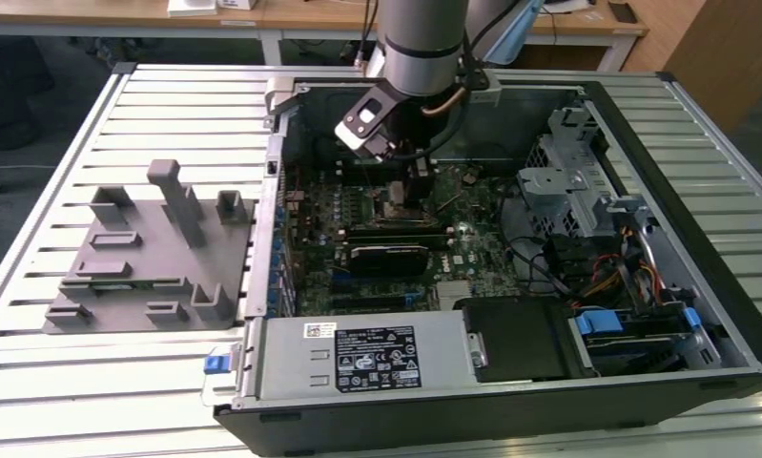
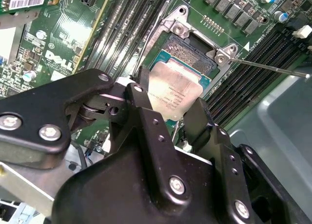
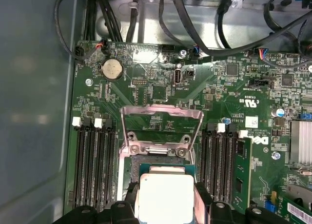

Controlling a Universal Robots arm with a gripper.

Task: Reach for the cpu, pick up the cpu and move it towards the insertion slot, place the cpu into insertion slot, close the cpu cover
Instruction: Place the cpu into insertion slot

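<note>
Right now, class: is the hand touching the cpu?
Touching. In the second wrist view the hand has its fingers clamped on opposite edges of the cpu.

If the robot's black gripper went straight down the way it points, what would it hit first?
Probably the square black metal-rimmed insertion slot: the gripper, shut on the silvery square cpu, hangs right over it, though the gap is hard to judge.

Print's around, but nothing I can properly read: a black sticker (image 1: pixel 378 358) with white text on the power supply (image 1: pixel 292 370), white lettering on the motherboard (image 3: pixel 161 94), faint lines on the cpu (image 2: pixel 176 93), and a barcode sticker (image 2: pixel 27 1).
</note>
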